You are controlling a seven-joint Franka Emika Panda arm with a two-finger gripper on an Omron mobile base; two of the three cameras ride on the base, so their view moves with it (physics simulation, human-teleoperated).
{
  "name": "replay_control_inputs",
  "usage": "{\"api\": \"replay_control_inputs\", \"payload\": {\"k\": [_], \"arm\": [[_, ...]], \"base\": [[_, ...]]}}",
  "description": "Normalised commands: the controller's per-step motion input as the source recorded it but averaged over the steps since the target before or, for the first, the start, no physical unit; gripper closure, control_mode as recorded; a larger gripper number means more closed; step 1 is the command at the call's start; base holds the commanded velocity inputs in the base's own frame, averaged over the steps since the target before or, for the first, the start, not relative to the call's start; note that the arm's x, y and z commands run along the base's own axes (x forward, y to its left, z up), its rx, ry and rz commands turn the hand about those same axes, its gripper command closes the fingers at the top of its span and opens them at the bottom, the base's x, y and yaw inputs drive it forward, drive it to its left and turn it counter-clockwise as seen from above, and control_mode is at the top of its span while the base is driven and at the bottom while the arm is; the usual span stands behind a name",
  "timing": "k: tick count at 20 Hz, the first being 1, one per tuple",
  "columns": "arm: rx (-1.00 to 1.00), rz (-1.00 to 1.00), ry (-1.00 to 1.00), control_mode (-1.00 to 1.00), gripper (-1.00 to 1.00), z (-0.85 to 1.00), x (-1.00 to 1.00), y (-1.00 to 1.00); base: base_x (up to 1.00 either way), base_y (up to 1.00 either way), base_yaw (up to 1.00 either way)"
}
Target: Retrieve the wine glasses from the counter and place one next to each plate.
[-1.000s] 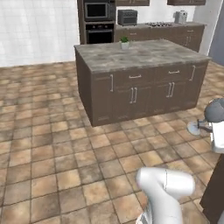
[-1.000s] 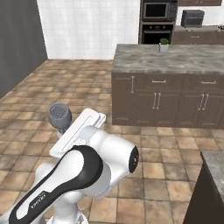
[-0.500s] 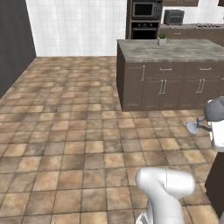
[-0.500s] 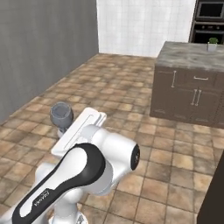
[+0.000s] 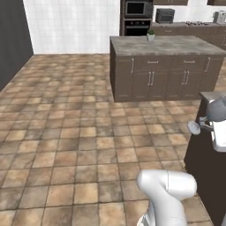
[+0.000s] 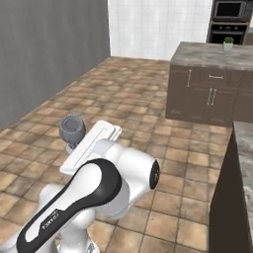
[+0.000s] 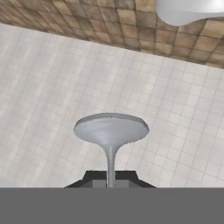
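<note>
My gripper (image 7: 110, 177) is shut on the stem of a clear grey-blue wine glass (image 7: 111, 129), whose round foot faces the hand camera. In the left base view the glass (image 5: 215, 110) lies on its side at the right edge, held by the gripper (image 5: 204, 126) over a dark counter (image 5: 206, 163). From the right base view the glass bowl (image 6: 72, 128) sticks out left of the white hand, with the gripper (image 6: 76, 147) at its stem, high above the tiled floor. The counter's stone top (image 6: 244, 146) runs along the right edge. The plates are out of view.
A stone-topped island (image 5: 167, 45) with dark drawers and a small potted plant (image 5: 151, 35) stands ahead across open brown floor tiles. Behind it are a wall oven (image 5: 137, 17) and a back counter. A grey wall (image 6: 44, 54) lies to the left.
The whole picture has swung, so the base has turned: the island has slid rightward in both base views. The glass stays in the shut gripper, held the same way.
</note>
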Motion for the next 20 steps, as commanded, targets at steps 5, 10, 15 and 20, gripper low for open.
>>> {"api": "replay_control_inputs", "payload": {"k": [5,10,15,20], "arm": [[0.0,0.0,0.0,1.0,1.0,0.0,0.0,0.0],[0.0,0.0,0.0,1.0,1.0,0.0,0.0,0.0],[0.0,0.0,0.0,1.0,1.0,0.0,0.0,0.0],[0.0,0.0,0.0,1.0,1.0,0.0,0.0,0.0]], "base": [[-1.0,-0.02,-0.12],[-1.0,-0.07,-0.04],[-1.0,-0.29,0.0],[-0.6,-0.7,0.01]]}}
